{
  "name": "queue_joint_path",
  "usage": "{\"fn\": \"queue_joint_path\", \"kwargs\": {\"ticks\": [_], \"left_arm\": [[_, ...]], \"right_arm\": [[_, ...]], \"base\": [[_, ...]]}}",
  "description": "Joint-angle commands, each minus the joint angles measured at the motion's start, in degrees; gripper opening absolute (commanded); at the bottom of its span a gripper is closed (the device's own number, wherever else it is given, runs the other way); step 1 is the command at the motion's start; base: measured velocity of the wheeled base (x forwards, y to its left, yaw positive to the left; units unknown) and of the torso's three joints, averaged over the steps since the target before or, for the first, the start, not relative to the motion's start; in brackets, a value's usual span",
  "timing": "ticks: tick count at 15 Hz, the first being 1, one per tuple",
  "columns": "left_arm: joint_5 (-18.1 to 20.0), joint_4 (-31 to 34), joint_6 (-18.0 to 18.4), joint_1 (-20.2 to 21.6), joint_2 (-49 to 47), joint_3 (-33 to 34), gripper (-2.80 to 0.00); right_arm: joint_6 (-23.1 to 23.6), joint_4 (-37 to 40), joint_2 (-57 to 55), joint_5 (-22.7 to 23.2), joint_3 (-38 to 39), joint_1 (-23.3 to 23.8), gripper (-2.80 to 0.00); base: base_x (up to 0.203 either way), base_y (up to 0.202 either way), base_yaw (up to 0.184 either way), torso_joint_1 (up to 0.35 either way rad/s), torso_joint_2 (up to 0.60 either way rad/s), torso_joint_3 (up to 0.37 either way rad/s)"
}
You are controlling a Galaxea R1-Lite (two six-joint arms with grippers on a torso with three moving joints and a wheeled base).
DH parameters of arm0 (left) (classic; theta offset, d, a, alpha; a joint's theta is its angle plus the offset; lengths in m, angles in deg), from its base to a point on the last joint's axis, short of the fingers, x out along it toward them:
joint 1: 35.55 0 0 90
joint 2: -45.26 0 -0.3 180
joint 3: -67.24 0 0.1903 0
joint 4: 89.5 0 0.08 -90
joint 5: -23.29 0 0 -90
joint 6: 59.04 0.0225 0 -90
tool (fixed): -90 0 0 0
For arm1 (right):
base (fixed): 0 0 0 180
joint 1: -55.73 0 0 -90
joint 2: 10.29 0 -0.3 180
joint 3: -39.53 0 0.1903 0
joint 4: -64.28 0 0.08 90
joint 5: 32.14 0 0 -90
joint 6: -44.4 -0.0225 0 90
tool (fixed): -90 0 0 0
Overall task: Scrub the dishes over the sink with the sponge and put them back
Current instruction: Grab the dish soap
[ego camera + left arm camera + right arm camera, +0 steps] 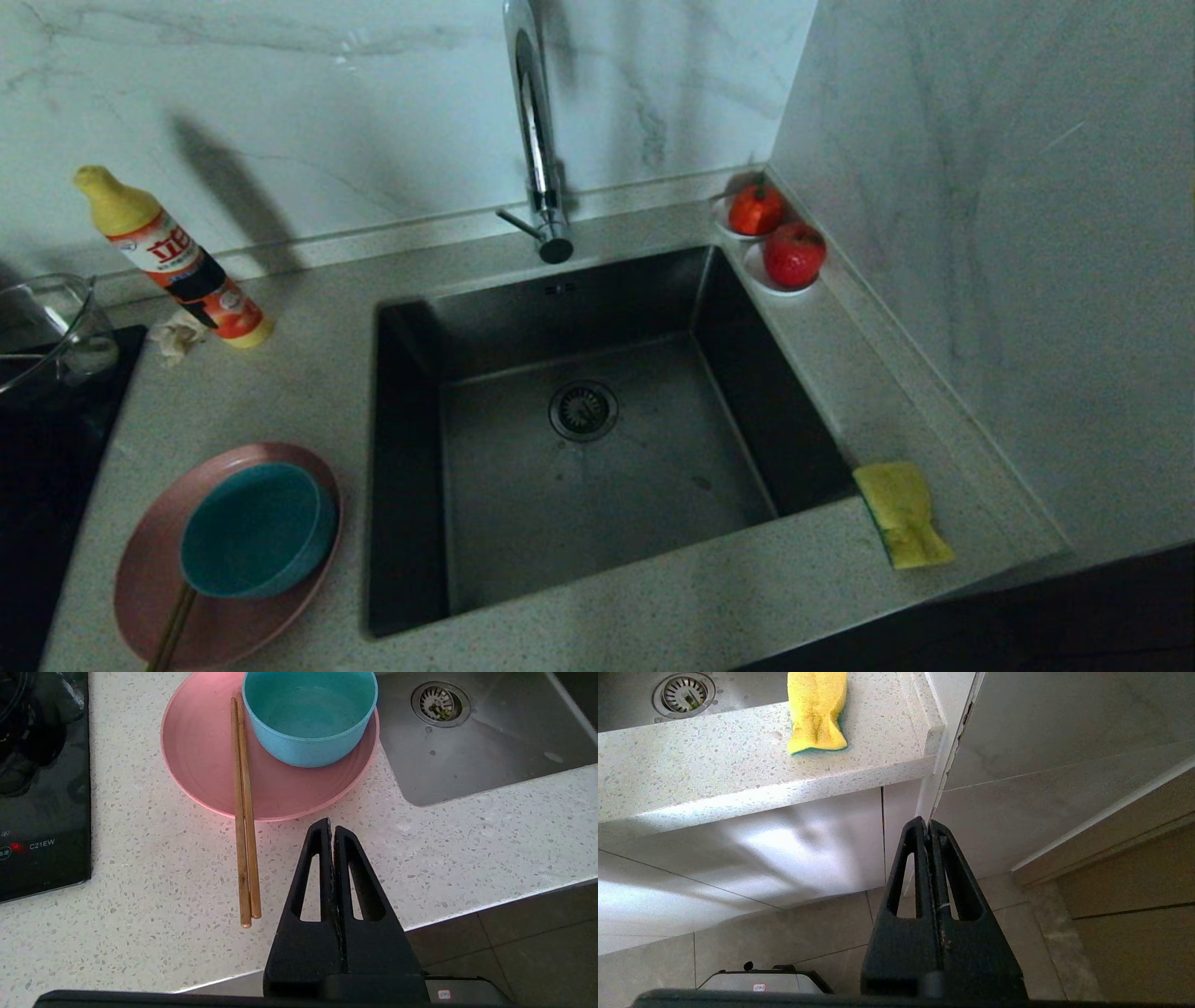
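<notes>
A pink plate (149,560) (205,765) lies on the counter left of the sink (597,467) (490,756). A teal bowl (254,530) (308,714) stands on it, and two wooden chopsticks (171,632) (245,826) rest across its rim onto the counter. The yellow sponge (903,513) (816,711) lies on the counter at the sink's front right corner. My left gripper (331,823) is shut and empty, just short of the plate's near rim. My right gripper (927,822) is shut and empty, above counter height just past the counter's front edge, near the sponge. Neither arm shows in the head view.
A tall chrome faucet (537,131) rises behind the sink. Two white saucers with red fruit (775,238) sit at the back right corner by the wall. A detergent bottle (173,257) stands at the back left, near a glass container (42,327) on a black cooktop (42,812).
</notes>
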State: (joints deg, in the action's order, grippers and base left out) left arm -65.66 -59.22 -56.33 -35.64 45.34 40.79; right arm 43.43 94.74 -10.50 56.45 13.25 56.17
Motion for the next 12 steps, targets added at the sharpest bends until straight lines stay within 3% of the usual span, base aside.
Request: {"fn": "queue_joint_path", "kwargs": {"ticks": [1,12], "left_arm": [[0.01,0.03,0.01,0.01,0.01,0.01,-2.8],[0.01,-0.06,-0.22,0.01,0.01,0.01,-2.8]], "right_arm": [[0.01,0.02,0.03,0.0,0.01,0.0,-2.8],[0.01,0.02,0.03,0.0,0.01,0.0,-2.8]], "base": [[0.0,0.0,0.0,0.0,0.0,0.0],[0.0,0.0,0.0,0.0,0.0,0.0]]}}
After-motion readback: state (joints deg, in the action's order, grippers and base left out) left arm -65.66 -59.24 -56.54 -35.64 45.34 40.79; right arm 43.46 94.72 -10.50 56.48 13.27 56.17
